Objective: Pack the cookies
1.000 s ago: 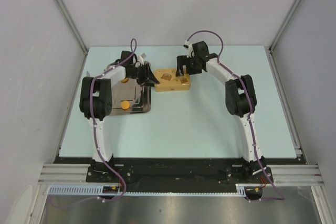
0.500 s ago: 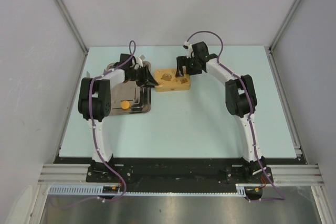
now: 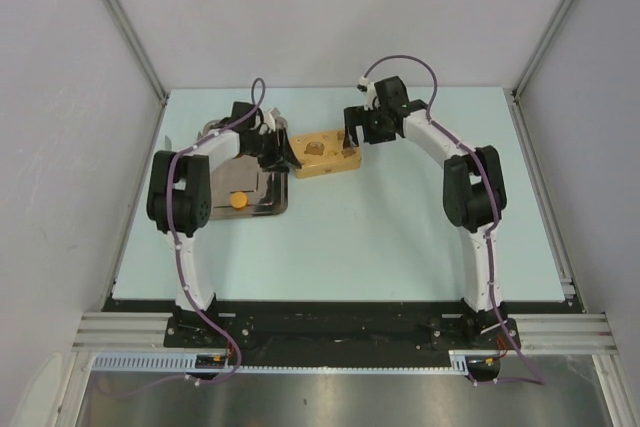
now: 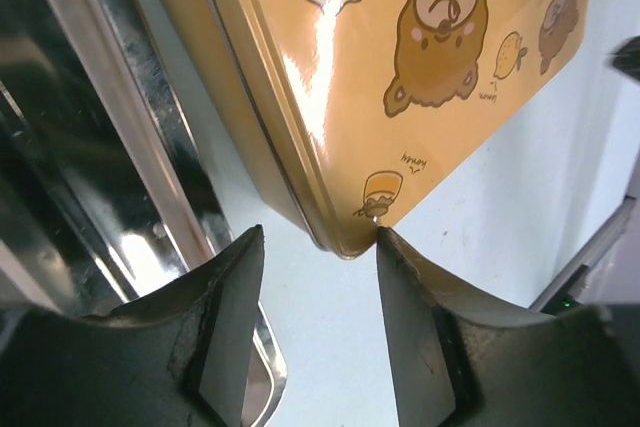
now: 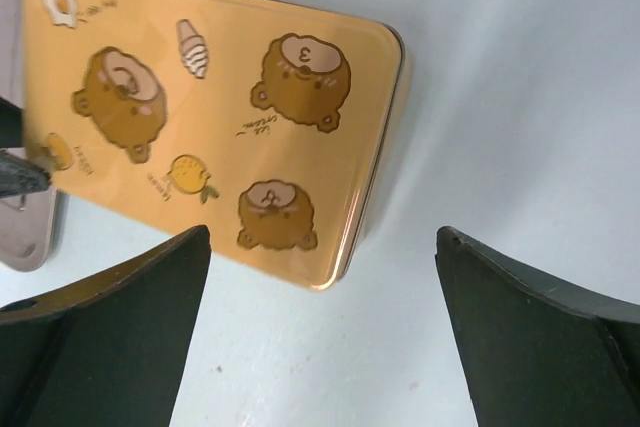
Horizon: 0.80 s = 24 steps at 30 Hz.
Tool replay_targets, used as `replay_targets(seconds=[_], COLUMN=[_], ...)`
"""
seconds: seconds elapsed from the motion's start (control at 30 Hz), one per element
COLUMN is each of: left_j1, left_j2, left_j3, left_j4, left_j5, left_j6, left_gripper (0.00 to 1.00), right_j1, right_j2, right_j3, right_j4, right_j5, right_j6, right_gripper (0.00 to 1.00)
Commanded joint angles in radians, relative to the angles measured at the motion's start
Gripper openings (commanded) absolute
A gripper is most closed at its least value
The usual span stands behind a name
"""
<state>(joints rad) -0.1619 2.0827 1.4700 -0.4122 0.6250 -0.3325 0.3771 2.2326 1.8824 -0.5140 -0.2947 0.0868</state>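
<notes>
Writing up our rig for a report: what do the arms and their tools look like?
The left arm and right arm match: white links, bulky black joint housings, a purple cable running base to wrist. The left tool and right tool each have two dark, curved fingers.

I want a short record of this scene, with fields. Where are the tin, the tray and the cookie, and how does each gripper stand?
tin: yellow, bear prints, lid on
tray: metal, beside the tin on its left
cookie: orange, one in view, lying in the tray
left gripper: open, the tin's corner between its fingertips
right gripper: wide open over the tin's other end, holding nothing
</notes>
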Motion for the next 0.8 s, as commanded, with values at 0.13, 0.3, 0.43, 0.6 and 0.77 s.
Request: replay_targets(seconds=[0.13,0.3,0.43,0.6,0.77], left_j1=[-0.007,-0.007,-0.007,-0.013,-0.019], left_j2=[-0.093,-0.033,0.016,0.079,0.119], left_j3=[0.093,0.165,0.214,0.286,0.326], left_j4=[-0.082,-0.117,-0.112,-0.128,-0.143], left_j5=[-0.099,-0.1,-0.087,-0.09,-0.119], left_j6=[0.093,0.099,0.098,0.096,0.104], left_gripper=[0.56,0.56,0.56,0.56,0.56], right_j1=[-0.015,-0.015,-0.02,-0.021,-0.021], right_j2=[-0.215,-0.283,-0.343,-0.406,-0.482], right_j3=[-0.065,-0.126,-0.166,-0.218,-0.302], right_j4=[0.011,0.005,-0.001,0.0,0.02], right_j5=[0.016,0.023,0.035,0.066,0.098], right_j6=[-0.022,-0.036,-0.053,-0.079,-0.084], right_gripper=[1.0,1.0,0.99,1.0,1.0])
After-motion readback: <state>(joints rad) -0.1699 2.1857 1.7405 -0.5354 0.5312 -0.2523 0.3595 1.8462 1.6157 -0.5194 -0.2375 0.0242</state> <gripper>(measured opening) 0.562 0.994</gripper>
